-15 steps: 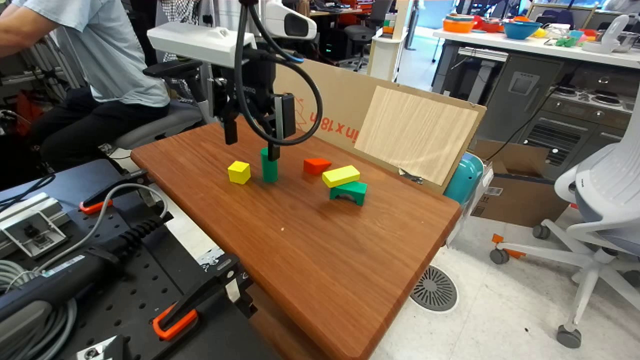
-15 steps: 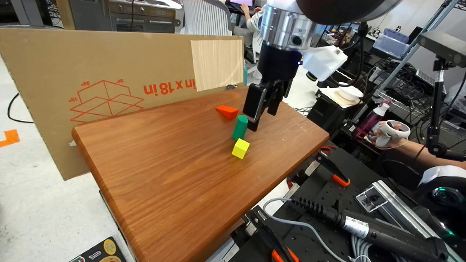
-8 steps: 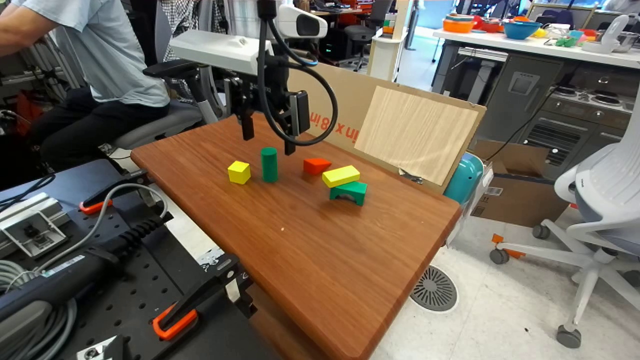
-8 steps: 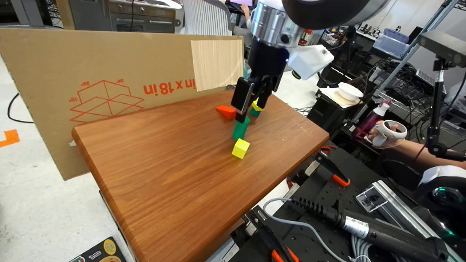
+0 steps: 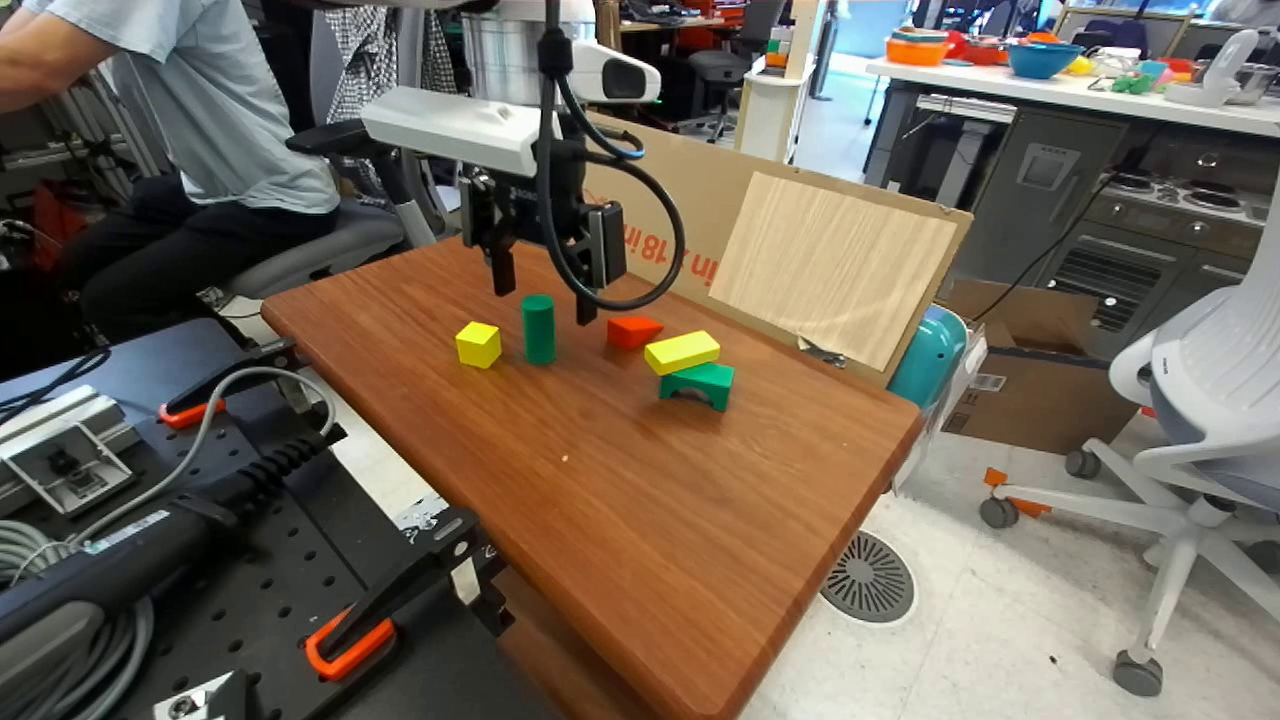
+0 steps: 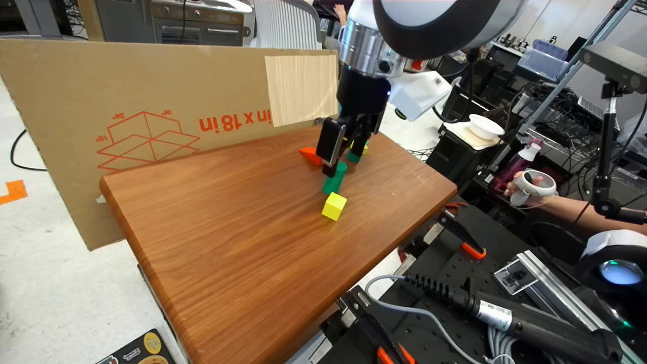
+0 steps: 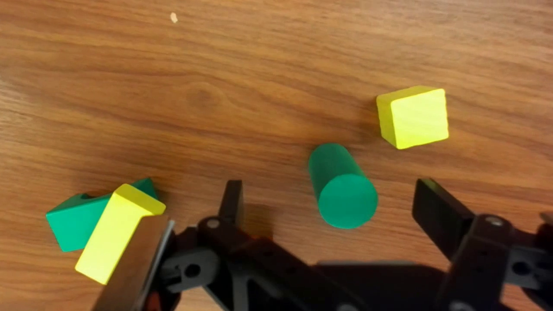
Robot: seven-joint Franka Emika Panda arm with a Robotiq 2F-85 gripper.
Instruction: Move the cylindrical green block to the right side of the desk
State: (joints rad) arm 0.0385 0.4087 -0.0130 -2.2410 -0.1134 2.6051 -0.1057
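Observation:
The cylindrical green block (image 5: 539, 330) stands upright on the reddish-brown desk (image 5: 640, 500). It also shows in an exterior view (image 6: 333, 183), its top partly behind a finger. My gripper (image 5: 545, 300) is open and empty, just above the cylinder in that view. In the wrist view the open gripper (image 7: 329, 192) has the cylinder (image 7: 347, 201) between its two fingers in the picture, touching neither, with the block's top face toward the camera. The gripper (image 6: 344, 161) hangs over the desk's far part in an exterior view.
A yellow cube (image 5: 478, 345) stands close beside the cylinder. A red wedge (image 5: 632, 332) lies on its other side. A yellow block (image 5: 682, 352) rests on a green arch block (image 5: 700, 383). A cardboard sheet (image 6: 151, 91) stands along one desk edge. Clamps (image 5: 350, 640) hold another edge.
The open gripper has shifted across the desk, toward the red wedge's side, and then lowered a little in the last half second. The blocks have not moved.

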